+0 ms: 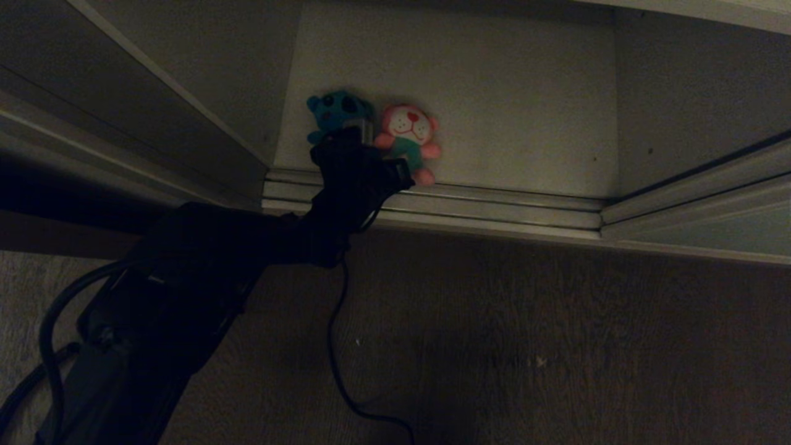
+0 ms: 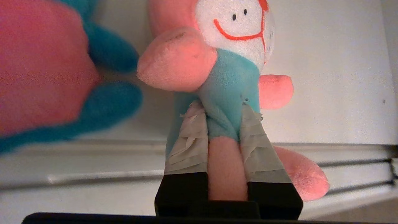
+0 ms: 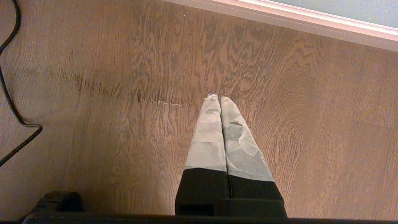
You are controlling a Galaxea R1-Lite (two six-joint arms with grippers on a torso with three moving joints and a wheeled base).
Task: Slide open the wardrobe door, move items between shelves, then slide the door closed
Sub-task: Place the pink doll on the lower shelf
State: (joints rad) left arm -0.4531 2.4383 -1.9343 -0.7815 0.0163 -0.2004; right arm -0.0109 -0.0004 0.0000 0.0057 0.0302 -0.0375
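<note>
The sliding wardrobe door (image 1: pixel 710 238) stands off to the right, its pale green face (image 3: pixel 342 7) edged by a cream strip. On the off-white shelf (image 1: pixel 525 111), near its front edge, a teal bear (image 1: pixel 337 111) and a pink plush toy (image 1: pixel 411 136) stand side by side. My left gripper (image 1: pixel 364 133) reaches in from the floor side. It is shut on the pink toy (image 2: pixel 236 37). Its taped fingers (image 2: pixel 189 140) pinch the teal shirt and one pink leg. The bear (image 2: pixel 108 105) shows close beside it. My right gripper (image 3: pixel 220 99) hangs shut over the floor, holding nothing.
Metal sliding tracks (image 1: pixel 469 210) run along the shelf's front edge. A grey panel (image 1: pixel 154 93) closes the left side. The wood floor (image 1: pixel 525 346) lies in front, with a black cable (image 1: pixel 337 346) trailing from my left arm.
</note>
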